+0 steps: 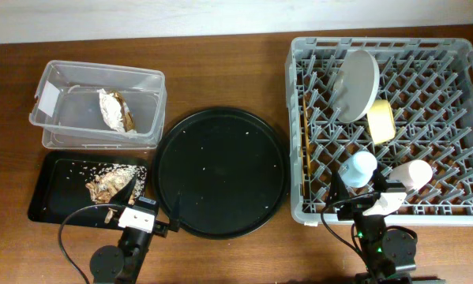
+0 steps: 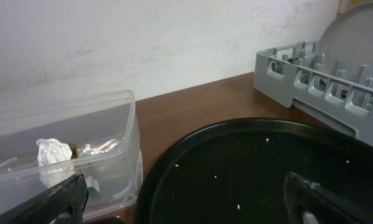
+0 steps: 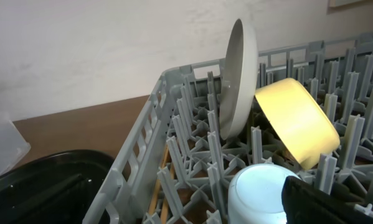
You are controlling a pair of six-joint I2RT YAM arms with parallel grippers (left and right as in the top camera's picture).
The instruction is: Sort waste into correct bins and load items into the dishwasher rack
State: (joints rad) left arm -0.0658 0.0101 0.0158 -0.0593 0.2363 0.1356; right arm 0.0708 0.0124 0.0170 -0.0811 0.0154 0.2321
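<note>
Light-blue cup (image 3: 261, 196) stands among the front pegs of the rack (image 1: 294, 118), just beside the right gripper (image 1: 369, 192), which is wide open; left gripper (image 2: 186, 199) gapes wide, empty, well left of the rack.

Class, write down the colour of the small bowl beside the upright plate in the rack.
Yellow; the small round bowl shows best in the right wrist view.

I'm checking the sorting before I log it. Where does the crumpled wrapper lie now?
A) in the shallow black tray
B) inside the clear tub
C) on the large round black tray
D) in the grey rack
B: the crumpled wrapper lies inside the clear tub, while the food scraps sit apart in the shallow black tray.
</note>
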